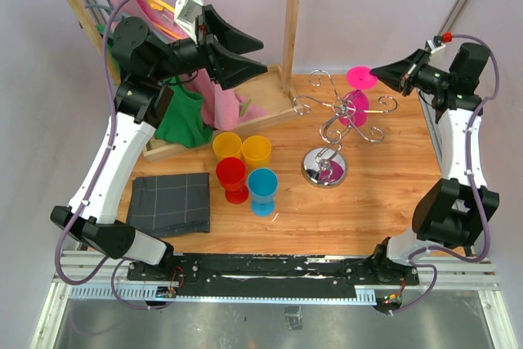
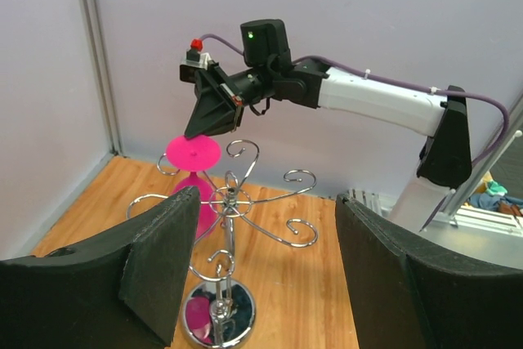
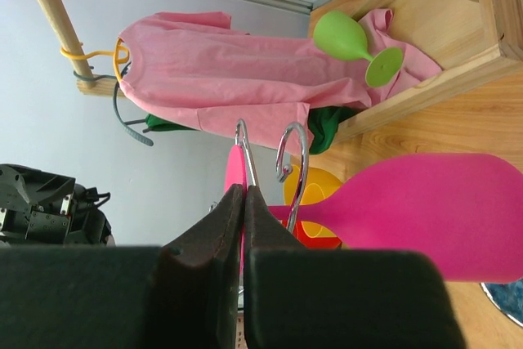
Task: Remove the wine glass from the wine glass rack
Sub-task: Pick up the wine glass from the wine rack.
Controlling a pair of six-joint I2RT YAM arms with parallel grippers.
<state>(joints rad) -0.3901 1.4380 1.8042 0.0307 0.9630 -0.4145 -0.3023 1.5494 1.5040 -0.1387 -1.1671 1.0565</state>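
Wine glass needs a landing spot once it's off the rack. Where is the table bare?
Bare wood lies on the table front right, between the blue cup, the wine glass rack base and the right arm. Crowded at left: the other cups, the folded grey cloth, the clothes rack base.

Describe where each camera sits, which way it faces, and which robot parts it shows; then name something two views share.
Top external: above and behind the arms, looking down at the table; shows both arms, left gripper and right gripper.
Left wrist: raised, facing the wine glass rack and right arm; own open fingers below.
Right wrist: facing the pink shirt on the clothes rack; own shut fingers below.
Shared: both wrist views show the pink wine glass.
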